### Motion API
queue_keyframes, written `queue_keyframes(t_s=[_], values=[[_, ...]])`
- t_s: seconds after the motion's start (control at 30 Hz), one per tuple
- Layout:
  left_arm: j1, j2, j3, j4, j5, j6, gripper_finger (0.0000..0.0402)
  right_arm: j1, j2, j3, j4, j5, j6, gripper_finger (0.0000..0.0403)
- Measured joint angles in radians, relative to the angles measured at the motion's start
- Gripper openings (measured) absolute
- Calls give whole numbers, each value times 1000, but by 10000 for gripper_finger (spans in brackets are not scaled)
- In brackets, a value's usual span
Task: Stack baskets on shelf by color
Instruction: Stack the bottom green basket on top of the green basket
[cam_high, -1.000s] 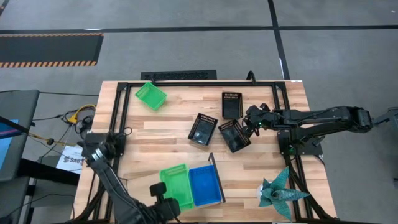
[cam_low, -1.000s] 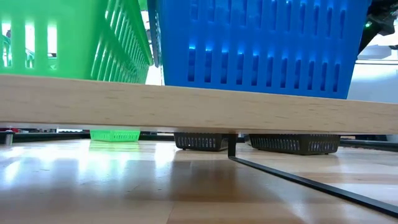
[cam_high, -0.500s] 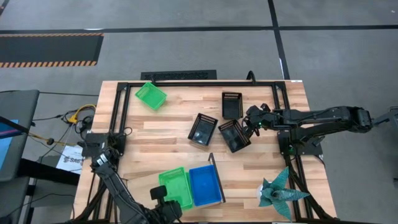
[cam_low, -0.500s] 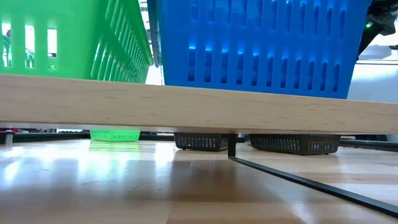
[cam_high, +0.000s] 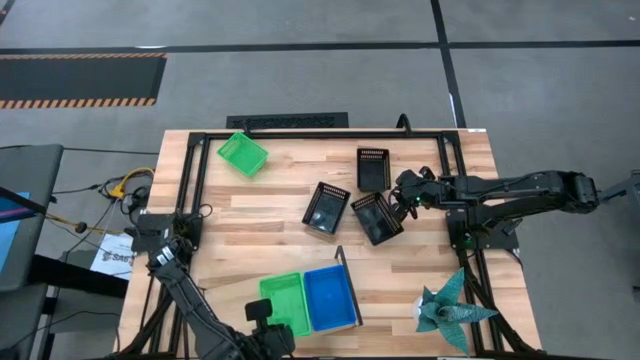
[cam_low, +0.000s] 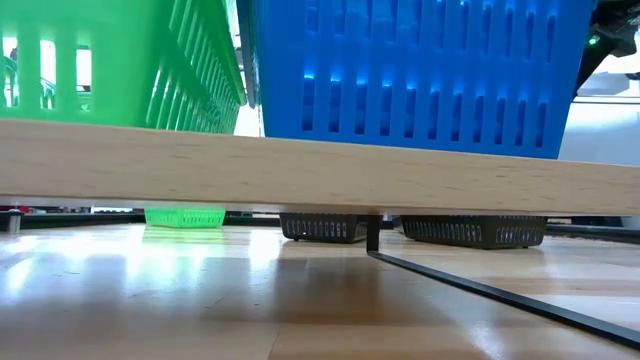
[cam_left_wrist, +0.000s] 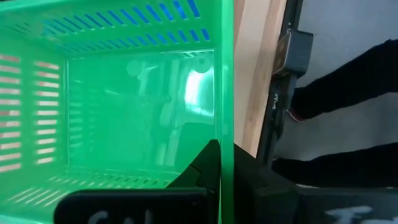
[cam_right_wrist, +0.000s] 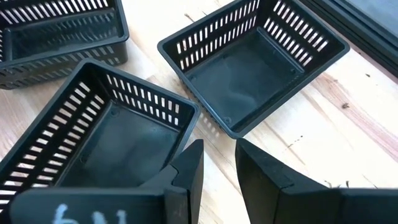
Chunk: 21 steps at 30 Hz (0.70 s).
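My left end effector (cam_left_wrist: 217, 180) is clamped shut on the wall of a bright green basket (cam_high: 284, 301), a shallow tray with slotted sides, on the shelf (cam_low: 300, 175) just beside the blue basket (cam_high: 331, 296). My right end effector (cam_right_wrist: 217, 165) has its fingers slightly parted at the rim of a black basket (cam_high: 377, 217), holding nothing. Two more black baskets (cam_high: 327, 208) lie close by on the surface (cam_high: 270, 215); another green basket (cam_high: 243, 154) sits at the far corner. From above, my left fingers are mostly hidden; the wrist view shows the grip. The low view shows the baskets' sides only.
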Motion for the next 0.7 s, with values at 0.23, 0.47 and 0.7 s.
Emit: queue_keyframes(t_s=[0.23, 0.47, 0.7], values=[[0, -3, -20, 0, -1, -8, 0, 0, 0, 0, -23, 0, -1, 118], [3, -3, -78, 13, 49, -40, 0, 0, 0, 0, -27, 0, -1, 118], [7, -3, -74, 20, 33, -26, 0, 0, 0, 0, -26, 0, -1, 118]])
